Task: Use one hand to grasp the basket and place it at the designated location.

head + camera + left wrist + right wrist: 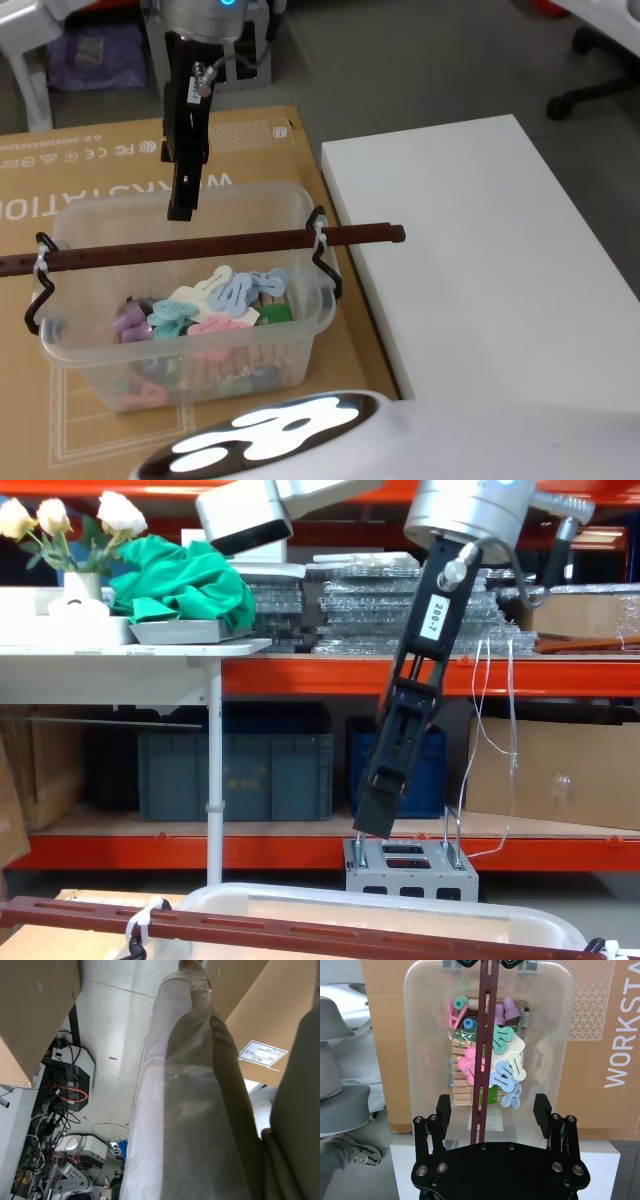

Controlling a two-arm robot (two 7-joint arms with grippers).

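Note:
The basket (pixel 300 196) is a clear frosted bin resting on a cardboard box, holding coloured clips and wooden pegs (pixel 215 305). Its reddish-brown bar handle (pixel 200 247) runs across the rim, tied with white zip ties. My right gripper (pixel 183 207), black with a white numbered sticker, hangs tip-down just above the handle's middle without touching it. In the right wrist view the gripper (pixel 493 1105) is open, and the handle (pixel 484 1035) lies in line with the gap between its fingers. The chest view shows the gripper (pixel 372 820) a short way above the handle (pixel 300 935).
A white table (pixel 470 250) stands just right of the basket, close to the handle's end. The cardboard box (pixel 100 160) extends behind and to the left. Orange shelving with dark blue crates (pixel 235 775) fills the background. The left wrist camera faces a plastic-wrapped part (pixel 190 1110).

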